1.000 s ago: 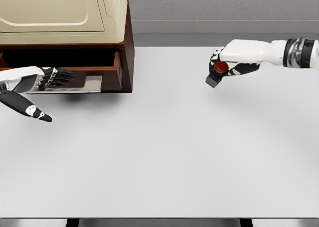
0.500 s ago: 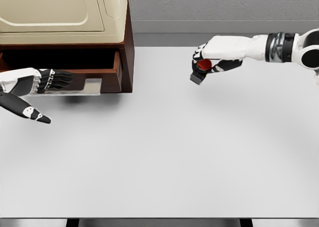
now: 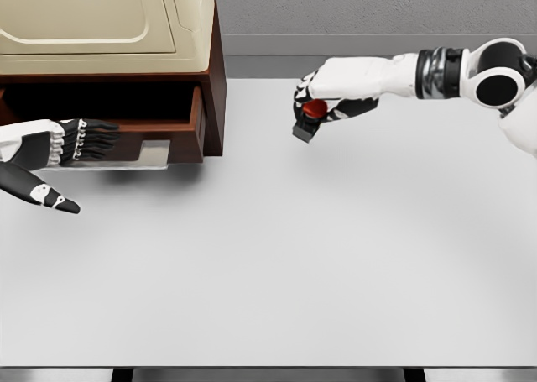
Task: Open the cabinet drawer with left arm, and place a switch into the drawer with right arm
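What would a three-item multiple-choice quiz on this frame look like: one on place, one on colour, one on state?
1. Where is the switch?
A. inside the drawer
B. in the right hand, above the table
C. lying on the table

2. What colour is the switch's button?
A. red
B. green
C. yellow

3. What state is the cabinet drawer in?
A. shut
B. pulled open
C. removed

Answers:
B, the right hand grips it right of the cabinet.
A, a red cap shows between the fingers.
B, its dark cavity is exposed, left hand at its front.
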Available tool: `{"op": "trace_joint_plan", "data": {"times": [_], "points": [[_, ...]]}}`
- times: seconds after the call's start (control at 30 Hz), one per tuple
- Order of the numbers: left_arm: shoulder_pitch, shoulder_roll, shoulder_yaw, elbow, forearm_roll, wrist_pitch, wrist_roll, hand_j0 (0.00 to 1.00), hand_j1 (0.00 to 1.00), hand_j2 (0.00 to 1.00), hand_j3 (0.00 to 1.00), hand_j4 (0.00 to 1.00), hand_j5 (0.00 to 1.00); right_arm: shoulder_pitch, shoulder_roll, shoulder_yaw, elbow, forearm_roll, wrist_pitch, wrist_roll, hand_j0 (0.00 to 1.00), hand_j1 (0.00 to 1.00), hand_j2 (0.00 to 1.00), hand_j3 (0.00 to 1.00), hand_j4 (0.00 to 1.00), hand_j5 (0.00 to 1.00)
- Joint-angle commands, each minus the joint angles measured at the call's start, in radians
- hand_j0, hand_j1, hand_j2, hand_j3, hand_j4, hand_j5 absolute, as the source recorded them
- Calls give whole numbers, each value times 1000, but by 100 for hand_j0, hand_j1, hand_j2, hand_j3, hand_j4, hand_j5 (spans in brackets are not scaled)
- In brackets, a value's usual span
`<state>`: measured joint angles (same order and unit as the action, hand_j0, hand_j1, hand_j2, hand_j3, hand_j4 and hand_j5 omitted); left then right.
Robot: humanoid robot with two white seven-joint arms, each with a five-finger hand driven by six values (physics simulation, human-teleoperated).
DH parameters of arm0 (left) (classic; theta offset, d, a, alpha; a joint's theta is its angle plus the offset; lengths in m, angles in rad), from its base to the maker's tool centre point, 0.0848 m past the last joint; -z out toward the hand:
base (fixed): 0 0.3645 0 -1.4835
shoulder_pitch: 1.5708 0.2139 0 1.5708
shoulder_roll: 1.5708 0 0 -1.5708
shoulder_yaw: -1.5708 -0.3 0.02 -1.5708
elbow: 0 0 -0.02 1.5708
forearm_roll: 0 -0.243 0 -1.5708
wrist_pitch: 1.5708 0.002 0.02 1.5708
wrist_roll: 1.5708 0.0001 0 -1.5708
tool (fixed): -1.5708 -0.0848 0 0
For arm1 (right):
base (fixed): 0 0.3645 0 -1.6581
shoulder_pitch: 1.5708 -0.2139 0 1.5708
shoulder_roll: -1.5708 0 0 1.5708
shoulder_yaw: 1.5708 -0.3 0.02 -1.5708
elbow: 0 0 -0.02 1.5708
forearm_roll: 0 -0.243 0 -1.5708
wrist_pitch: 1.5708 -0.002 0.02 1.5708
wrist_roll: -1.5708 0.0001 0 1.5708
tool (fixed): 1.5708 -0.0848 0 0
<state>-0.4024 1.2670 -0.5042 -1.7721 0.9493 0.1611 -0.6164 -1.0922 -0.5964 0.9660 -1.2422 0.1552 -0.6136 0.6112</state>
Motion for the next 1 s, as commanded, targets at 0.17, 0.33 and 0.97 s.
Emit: {"op": "trace_joint_plan", "data": {"times": [0.17,0.33,0.97], "points": [[13,-9,-71,6,-199,17,6,100,100,100,100,100,100,-21,29,22,-2,-6,3,0,45,45,45,45,45,45],[8,-12,-70,6,-199,15,6,100,100,100,100,100,100,-35,36,22,-16,-11,3,0,45,45,45,45,45,45],[-13,-28,-66,6,-150,9,6,100,100,100,100,100,100,-103,93,23,-28,-86,3,0,45,45,45,45,45,45]]}}
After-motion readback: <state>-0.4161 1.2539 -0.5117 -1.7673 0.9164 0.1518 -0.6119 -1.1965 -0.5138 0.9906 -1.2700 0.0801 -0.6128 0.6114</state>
